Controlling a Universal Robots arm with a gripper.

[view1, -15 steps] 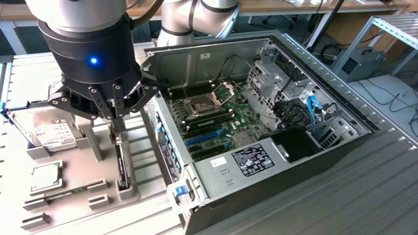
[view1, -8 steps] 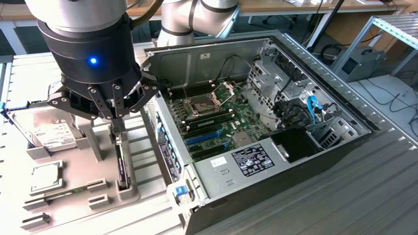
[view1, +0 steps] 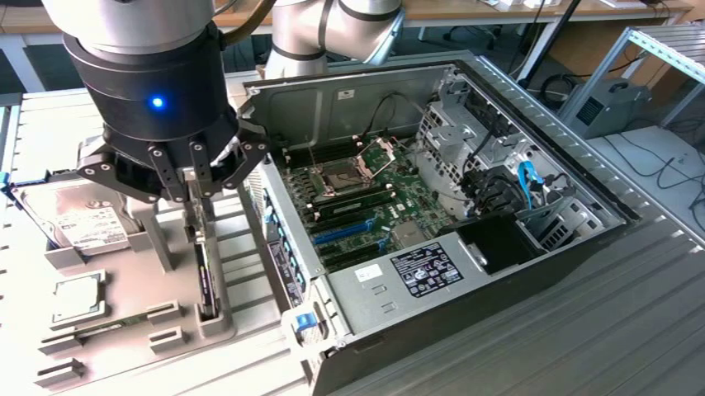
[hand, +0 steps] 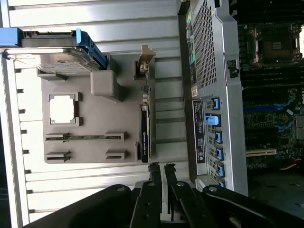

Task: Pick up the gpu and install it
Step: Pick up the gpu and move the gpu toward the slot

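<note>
Jaws first: they are drawn almost together, with just a sliver of gap between the two dark fingertips (hand: 154, 172), and nothing is caught between them. They hang from the black wrist of the arm (view1: 149, 91), where a blue light glows, just outside the computer case (view1: 330, 103) and over the grey holder (view1: 144, 285) that lies alongside it.

The gpu (view1: 206, 285) stands on its long edge in a slot of that holder. It is on the side nearest the case and runs along the case's outer wall, the one with the row of blue tabs (hand: 217, 137). The jaws are right over the card, nearer to it than to anything else, but I cannot tell whether the tips touch its top edge.

Farther from the case than the gpu, the holder also carries a silver hard drive (view1: 82, 227) with blue rails, a square processor chip (view1: 75, 297) in its recess and a memory stick (view1: 105, 328) standing on its long edge.

Inside the case, which lies on its side with the lid off, I can see the green motherboard (view1: 369, 202), its bare processor socket (view1: 330, 177), blue expansion slots (view1: 342, 235) and the power supply (view1: 424, 272) with a black label. Case and holder both rest on the ribbed grey counter (view1: 573, 346).
</note>
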